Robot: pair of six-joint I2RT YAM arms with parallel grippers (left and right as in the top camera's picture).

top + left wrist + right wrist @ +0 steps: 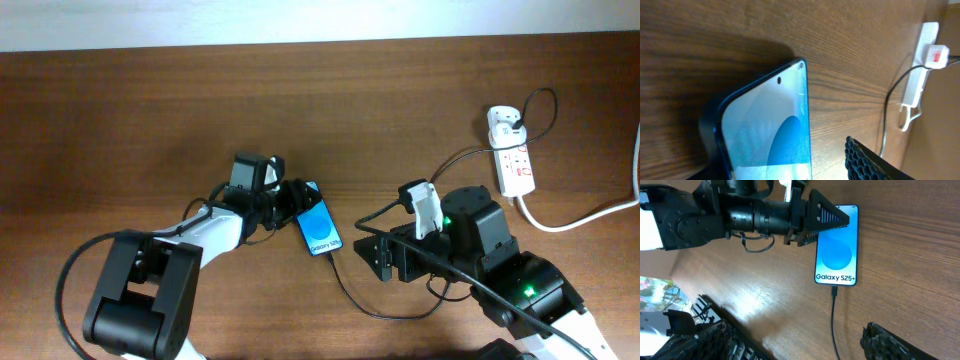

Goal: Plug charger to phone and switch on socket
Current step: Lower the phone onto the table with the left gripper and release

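One phone (pixel 320 232), one charger (pixel 832 315), one socket (pixel 517 170), plus two arms, left arm (pixel 215 232) and right arm (pixel 490 240).

Phone (pixel 771 131): near end cut off at the lower edge of the left wrist view; close up and blurred.
Left gripper (pixel 300 196): covers part of the phone's far end; hold on it not determinable.
Socket (pixel 512 158): switch position too small to read.
Charger (pixel 350 293): cable partly hidden under the right arm (pixel 490 250).
Right gripper (pixel 805 342): both fingers cut off at the lower edge of its own view.

dark wooden table (pixel 150 120), pale wall (pixel 300 15)
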